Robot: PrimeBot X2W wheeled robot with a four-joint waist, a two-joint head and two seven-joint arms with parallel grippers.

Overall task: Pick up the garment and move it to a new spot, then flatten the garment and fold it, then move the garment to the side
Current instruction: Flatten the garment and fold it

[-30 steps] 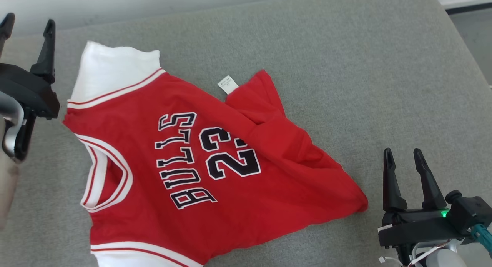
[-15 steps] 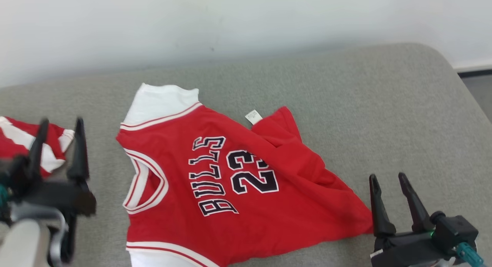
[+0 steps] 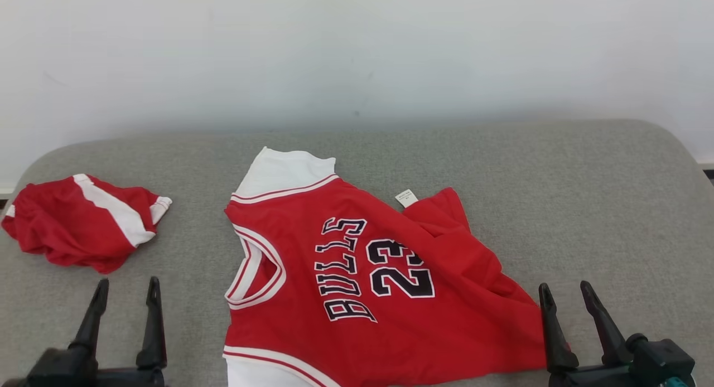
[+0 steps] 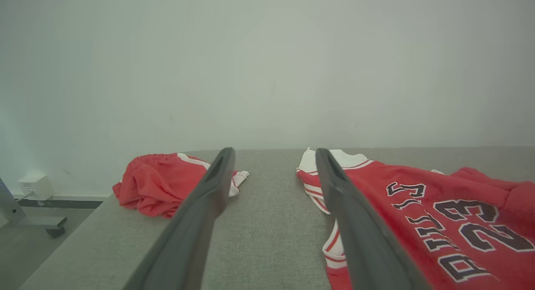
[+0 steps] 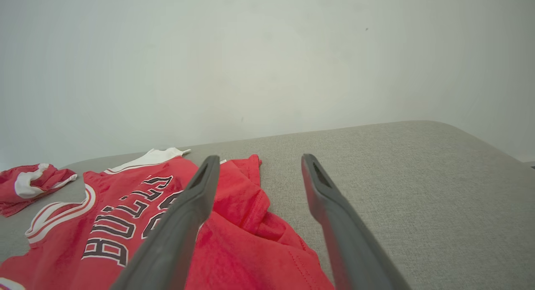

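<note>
Here, jersey (image 3: pixel 457 275) on table top, left gripper (image 3: pixel 128 281) spread wide, right gripper (image 3: pixel 564 286) spread wide

The garment (image 3: pixel 290 331) is showing as soft, matt red cloth, its dark lettering (image 3: pixel 399 281) looking smoother, like print. The grey worktop (image 3: pixel 585 208) is wearing a coarse woven fabric. The left gripper (image 3: pixel 128 284) and right gripper (image 3: pixel 564 289) are looking like matt dark plastic.

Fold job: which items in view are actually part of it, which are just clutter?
In the job:
- red jersey, partly spread out
- left gripper, open
- right gripper, open

Likely just lying about:
- crumpled red shorts, far left
- grey table top underneath
</note>
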